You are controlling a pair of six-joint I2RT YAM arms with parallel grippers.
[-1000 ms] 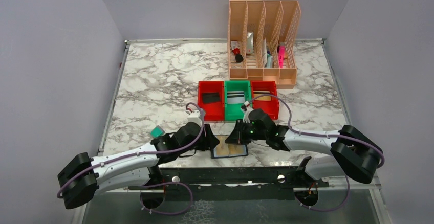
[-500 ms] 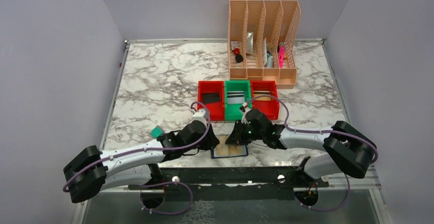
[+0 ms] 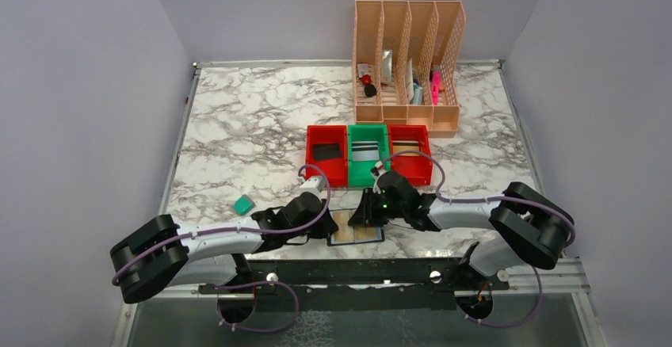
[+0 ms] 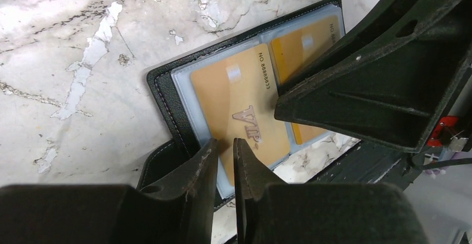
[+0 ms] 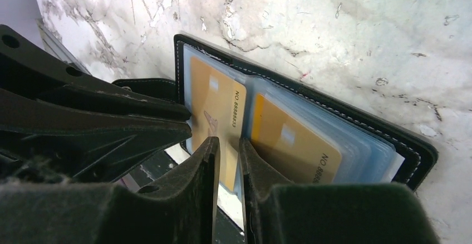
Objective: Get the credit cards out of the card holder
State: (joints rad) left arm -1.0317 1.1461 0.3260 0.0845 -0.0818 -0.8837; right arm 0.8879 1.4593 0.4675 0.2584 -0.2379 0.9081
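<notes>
My left gripper (image 4: pixel 224 144) has its fingers drawn close, with only a narrow slit between them. Gold shows through that slit, but I cannot tell whether I have the card's near edge pinched or merely hang over it. My right gripper (image 5: pixel 228 144) is much the same: fingers nearly together, tips down by the centre fold, and I cannot tell if they nip a plastic sleeve or nothing at all.

Just under both sets of tips lies the card holder (image 4: pixel 161 96), spread open flat on the marble table (image 4: pixel 83 43) near its front edge, between my two arms. The page on my left arm's side carries a gold VIP card (image 4: pixel 239 99), and the other page carries a second gold card (image 5: pixel 289 144), each inside a clear sleeve.

As I judge it, opening the holder is done, but neither gold card is out. What is left is to slide each one free, one gripper steadying the holder while the other pulls.

Farther back stand a red bin (image 3: pixel 311 165), a green bin (image 3: pixel 351 165) and another red bin (image 3: pixel 428 165), each with something flat inside that I cannot make out
</notes>
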